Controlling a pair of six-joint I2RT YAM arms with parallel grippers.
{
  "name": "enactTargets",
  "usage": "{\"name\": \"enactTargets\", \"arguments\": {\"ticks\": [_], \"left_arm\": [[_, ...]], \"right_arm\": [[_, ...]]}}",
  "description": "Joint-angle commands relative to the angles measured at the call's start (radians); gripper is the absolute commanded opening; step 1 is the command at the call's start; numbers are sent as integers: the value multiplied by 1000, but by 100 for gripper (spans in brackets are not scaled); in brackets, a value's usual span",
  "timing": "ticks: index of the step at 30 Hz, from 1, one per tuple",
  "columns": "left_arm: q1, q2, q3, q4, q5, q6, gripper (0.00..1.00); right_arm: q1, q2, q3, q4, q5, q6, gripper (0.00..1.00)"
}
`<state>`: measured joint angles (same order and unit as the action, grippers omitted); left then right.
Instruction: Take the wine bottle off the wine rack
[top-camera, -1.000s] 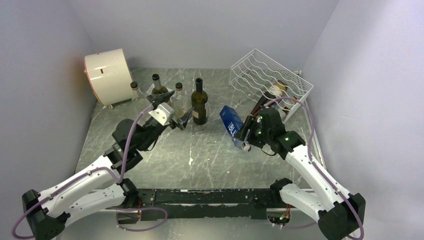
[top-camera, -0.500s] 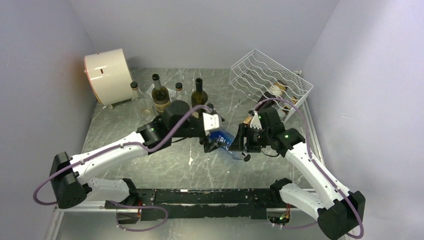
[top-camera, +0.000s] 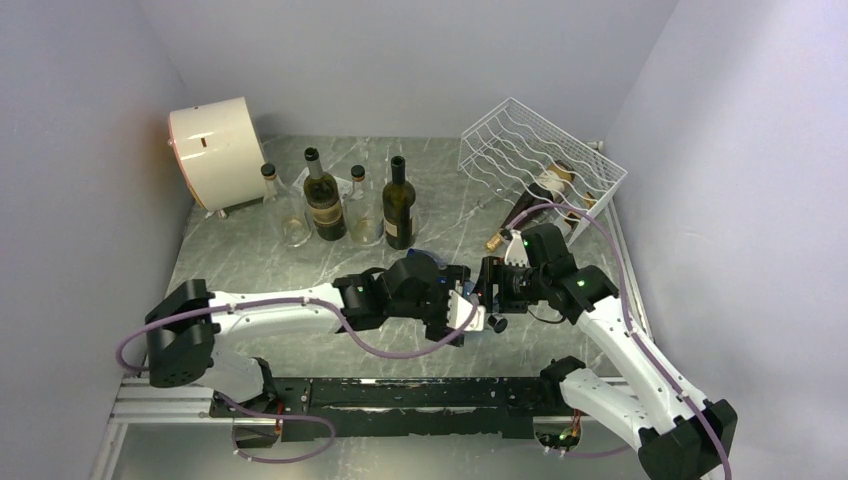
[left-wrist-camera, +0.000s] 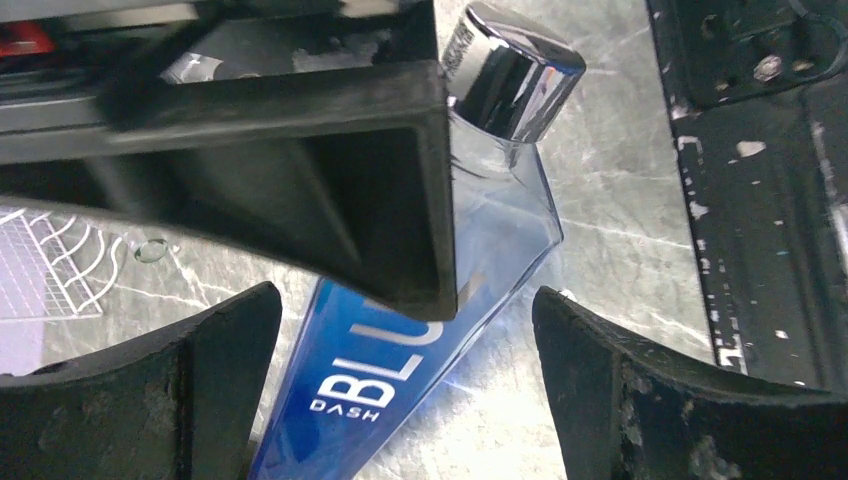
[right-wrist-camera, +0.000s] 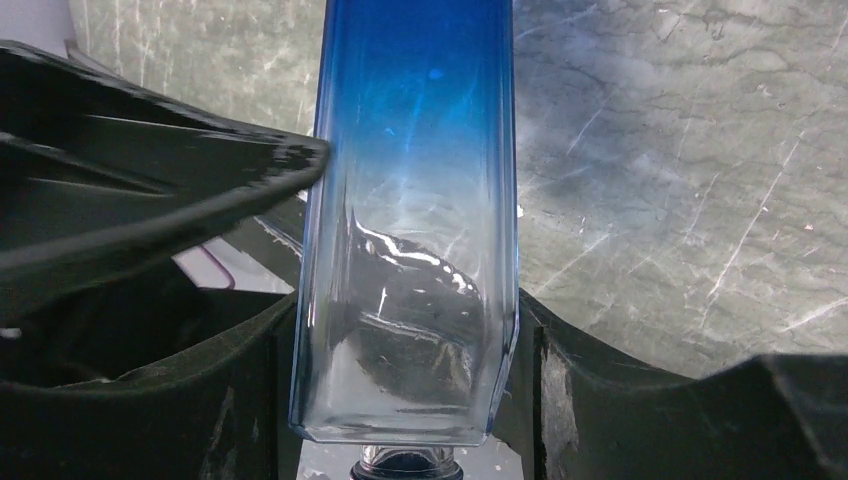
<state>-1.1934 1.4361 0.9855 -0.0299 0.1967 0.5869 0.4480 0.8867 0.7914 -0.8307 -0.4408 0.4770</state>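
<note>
White wine rack (top-camera: 512, 133), dark bottle (top-camera: 545, 187) inside

left tool (left-wrist-camera: 405, 300): fingers spread wide, one either side of blue bottle (left-wrist-camera: 400, 400) | bottle: tilted, chrome cap (left-wrist-camera: 515, 70) upper right, "BLU DASH" lettering | right tool's finger (left-wrist-camera: 330, 190): black, across bottle's shoulder | beneath: grey marbled desk (left-wrist-camera: 620, 200)

From above, you glimpse just a sliver of the blue square glass bottle (top-camera: 425, 257) behind the left gripper (top-camera: 462, 318). Your right wrist view crops its cap end.
</note>
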Motion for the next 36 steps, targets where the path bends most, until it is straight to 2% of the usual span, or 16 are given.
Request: {"name": "enactTargets", "arguments": {"ticks": [1, 6, 10, 13, 16, 18, 25, 27, 33, 36], "left_arm": [[-31, 63, -13, 132, -109, 93, 99], [-52, 138, 3, 138, -113, 115, 99], [-57, 162, 21, 150, -173, 115, 85], [-57, 135, -14, 196, -195, 114, 67], [-58, 98, -57, 237, -223, 108, 49], [-58, 81, -68, 237, -239, 98, 41], [-58, 32, -97, 219, -278, 4, 29], [-58, 8, -117, 219, -282, -31, 27], [-58, -77, -190, 217, -329, -101, 24], [-57, -123, -212, 216, -388, -161, 14]], "right_arm": [[1, -23, -4, 26, -43, -19, 0], [0, -30, 6, 22, -38, -19, 0], [0, -41, 9, 17, -23, -20, 0], [0, -50, 19, 4, 0, -20, 2], [0, -49, 29, -7, 15, -27, 26], [0, -40, 44, -17, 13, -33, 43], [0, -32, 142, -66, 124, -19, 94], [0, -22, 192, -91, 156, -21, 100], [0, 7, 377, -134, 307, -25, 100], [0, 15, 474, -170, 489, -17, 100]]}}
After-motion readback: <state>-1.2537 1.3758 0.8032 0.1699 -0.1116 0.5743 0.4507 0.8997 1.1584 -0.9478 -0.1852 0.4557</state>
